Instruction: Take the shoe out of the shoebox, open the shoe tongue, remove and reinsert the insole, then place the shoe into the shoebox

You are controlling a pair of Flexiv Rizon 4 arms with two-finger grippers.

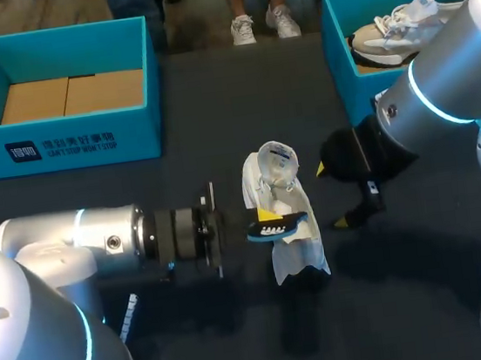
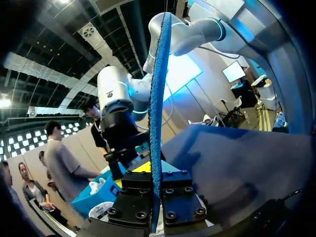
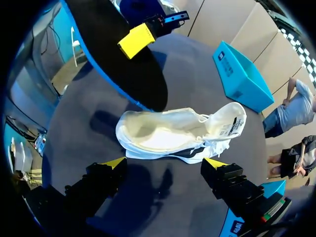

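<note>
- The white shoe (image 1: 298,252) stands upright at the centre of the table (image 1: 216,121). Its long axis runs up and down the frame, with the pulled-open tongue (image 1: 277,160) toward the top.
- The left gripper (image 1: 269,222) is clamped on the insole (image 1: 294,219), which crosses the shoe's middle.
- The right gripper (image 1: 330,195) has its fingers spread and sits just right of the shoe, not touching it.
- An open shoebox (image 1: 60,136) sits upper left; another shoebox (image 1: 346,70) upper right holds a sneaker (image 1: 389,34). Bare table lies between them.
</note>
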